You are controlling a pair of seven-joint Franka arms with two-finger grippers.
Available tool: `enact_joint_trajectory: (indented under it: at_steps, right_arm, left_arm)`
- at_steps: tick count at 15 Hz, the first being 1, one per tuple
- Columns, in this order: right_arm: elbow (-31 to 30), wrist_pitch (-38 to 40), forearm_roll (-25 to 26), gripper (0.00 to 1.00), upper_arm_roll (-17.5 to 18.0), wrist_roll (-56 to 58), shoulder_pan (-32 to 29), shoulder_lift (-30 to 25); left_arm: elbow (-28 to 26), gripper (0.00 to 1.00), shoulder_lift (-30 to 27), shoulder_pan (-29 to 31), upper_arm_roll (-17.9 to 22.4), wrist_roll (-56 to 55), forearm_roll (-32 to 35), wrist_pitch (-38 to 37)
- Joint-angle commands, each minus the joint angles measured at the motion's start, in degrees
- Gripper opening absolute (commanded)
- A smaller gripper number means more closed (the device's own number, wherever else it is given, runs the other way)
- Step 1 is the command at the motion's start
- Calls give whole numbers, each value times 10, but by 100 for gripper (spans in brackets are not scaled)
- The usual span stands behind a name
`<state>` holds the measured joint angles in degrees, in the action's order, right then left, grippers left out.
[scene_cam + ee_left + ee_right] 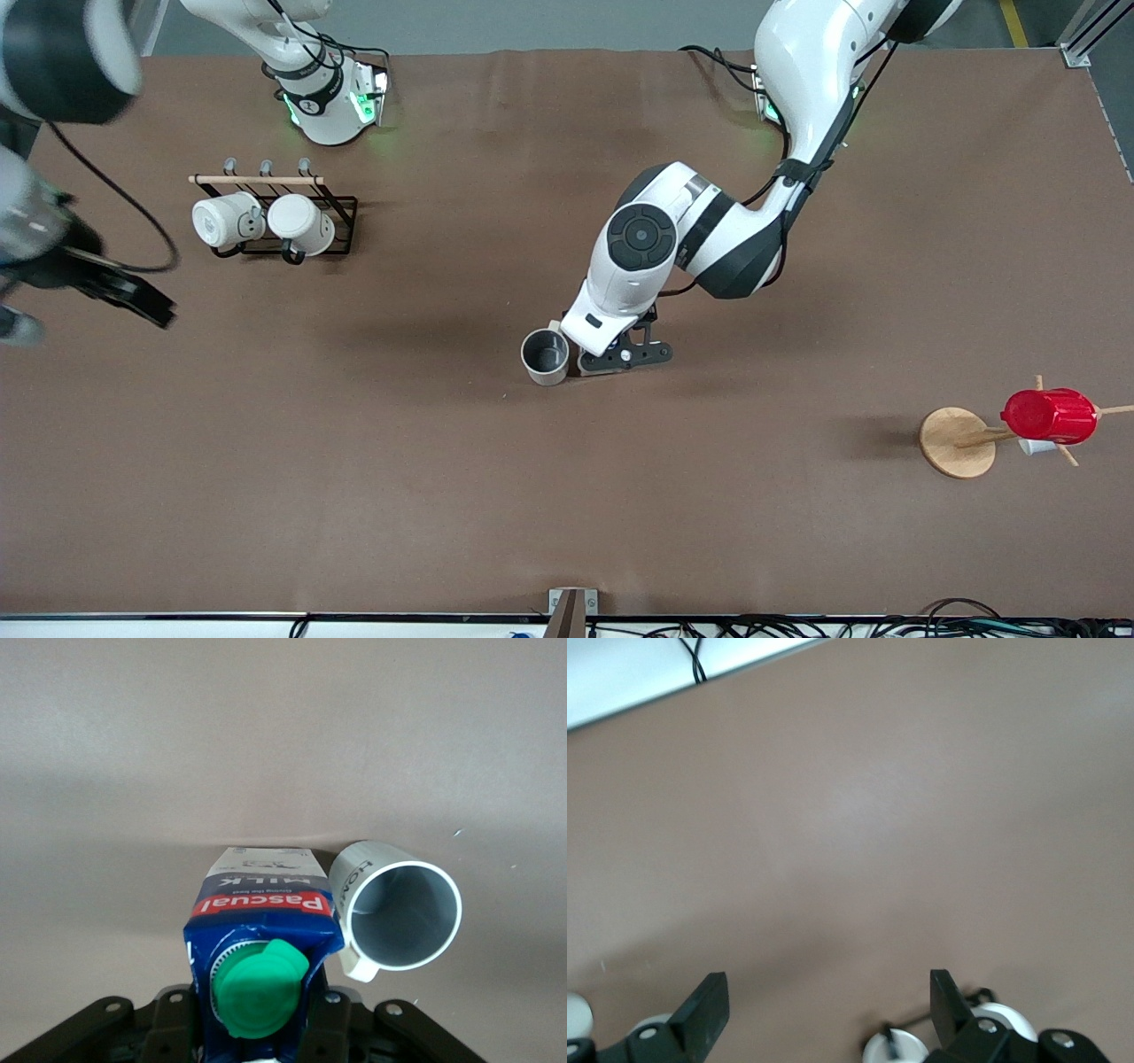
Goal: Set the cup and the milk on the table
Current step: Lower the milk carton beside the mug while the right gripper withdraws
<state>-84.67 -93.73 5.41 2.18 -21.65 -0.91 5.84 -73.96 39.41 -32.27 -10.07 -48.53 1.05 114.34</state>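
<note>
Brown matte worktop (372,496) stretches wide, and near its middle stands the off-white mug with a dark grey interior (545,354), upright. Touching or just beside it is the small blue-and-white milk carton with a round green cap (261,943), hidden under the arm from the front camera. The left end effector (620,356) sits low around the carton; it clenches it. The carton is so close to the mug that any sideways drift on withdrawal could likely nudge or tip either. The right end effector (819,1010) moves, released and empty, above the black wire rack holding two all-white mugs (266,221). A red ribbed cup (1050,415) hangs on a wooden stand toward the left arm's end.
</note>
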Motion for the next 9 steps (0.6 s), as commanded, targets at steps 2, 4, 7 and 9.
enact_joint_trajectory:
  at_steps: [2,4,7,9]
  right_arm:
    - [-23,51,-38,100,-77,153,-1,-62]
    - [-8,77,-41,100,-64,184,-34,-61]
    - [-6,73,-36,100,-31,176,-38,-58]
    - [-6,73,-40,100,-30,175,-37,-58]
  left_arm:
    - [21,45,17,-10,8,-22,14,14]
    - [21,53,21,-10,7,-22,14,25]
    - [21,100,21,-8,7,-24,12,26]
    - [21,100,15,-6,6,-24,12,26]
